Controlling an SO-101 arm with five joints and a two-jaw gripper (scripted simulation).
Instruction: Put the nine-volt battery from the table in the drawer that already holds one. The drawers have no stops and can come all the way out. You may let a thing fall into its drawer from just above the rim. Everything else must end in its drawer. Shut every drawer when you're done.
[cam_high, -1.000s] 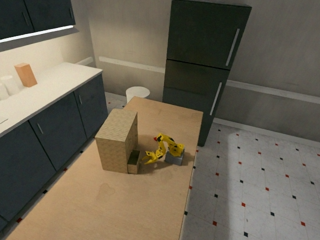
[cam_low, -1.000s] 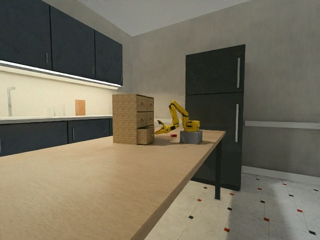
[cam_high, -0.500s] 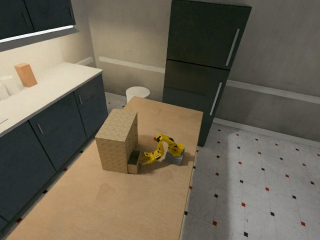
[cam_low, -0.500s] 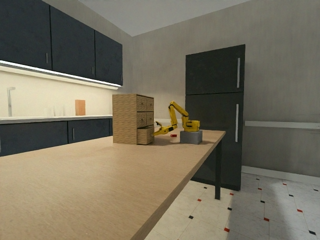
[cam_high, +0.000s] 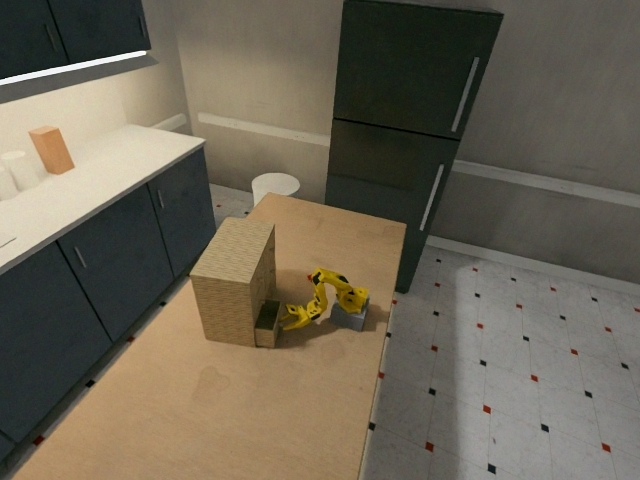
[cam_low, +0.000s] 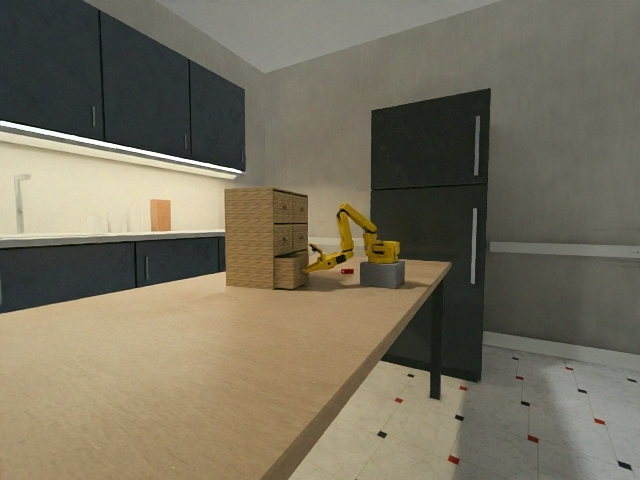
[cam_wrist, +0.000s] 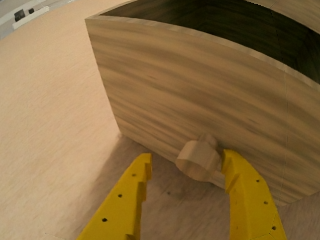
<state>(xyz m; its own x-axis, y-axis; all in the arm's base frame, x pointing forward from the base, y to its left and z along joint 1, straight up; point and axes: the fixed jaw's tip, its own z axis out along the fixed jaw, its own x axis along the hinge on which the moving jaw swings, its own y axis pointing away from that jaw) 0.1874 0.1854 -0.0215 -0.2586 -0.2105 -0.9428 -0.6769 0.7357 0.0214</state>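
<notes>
Drawer chest: wooden, two columns by three rows, standing on the wooden table at about 9 o'clock from the arm base.

Bottom drawer: nearer column, pulled partly out, interior dark; contents cannot be made out in any view. In the wrist view its front panel fills the upper frame, with the round wooden knob low on it.

Other drawers: the four upper fronts sit flush in the exterior view.

Gripper: yellow, low over the table, aimed at the drawer front. Fingers partly apart, one on either side of the knob, the knob nearer the right-hand finger; whether either finger touches it cannot be told. Nothing is clamped between them.

Nine-volt battery: small red block on the table, seen in the exterior view between the gripper and the grey base block, apart from both.

Surroundings: dark fridge at 12 o'clock beyond the table; kitchen counter at 10 o'clock.
</notes>
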